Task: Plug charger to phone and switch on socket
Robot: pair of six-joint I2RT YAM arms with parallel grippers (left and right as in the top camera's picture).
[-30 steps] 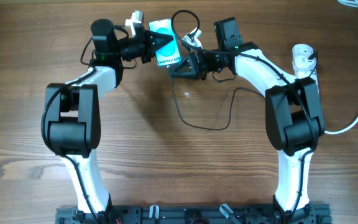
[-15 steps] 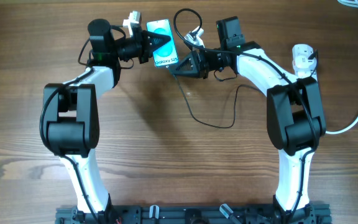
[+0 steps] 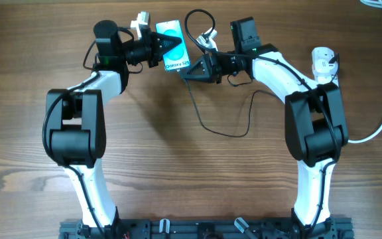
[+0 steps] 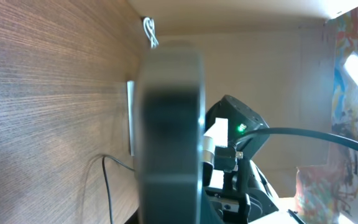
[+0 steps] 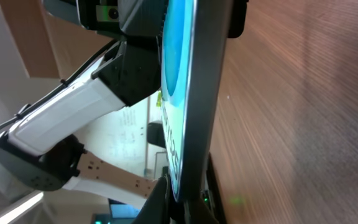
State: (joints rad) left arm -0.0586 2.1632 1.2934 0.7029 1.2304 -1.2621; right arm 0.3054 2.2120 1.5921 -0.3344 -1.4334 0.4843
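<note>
Left gripper [image 3: 166, 45] is squeezing shut on the small flat phone with the bright blue-green screen [image 3: 178, 58]. Right gripper [image 3: 190, 72] is sitting at the phone's lower edge by the thin black charger cable [image 3: 224, 133]; I cannot tell how open it is. Nothing is looking different from a moment ago.

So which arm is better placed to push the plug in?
Probably the right claw: it sits at the phone's lower end, cable running to it; the left claw is holding the phone.
</note>
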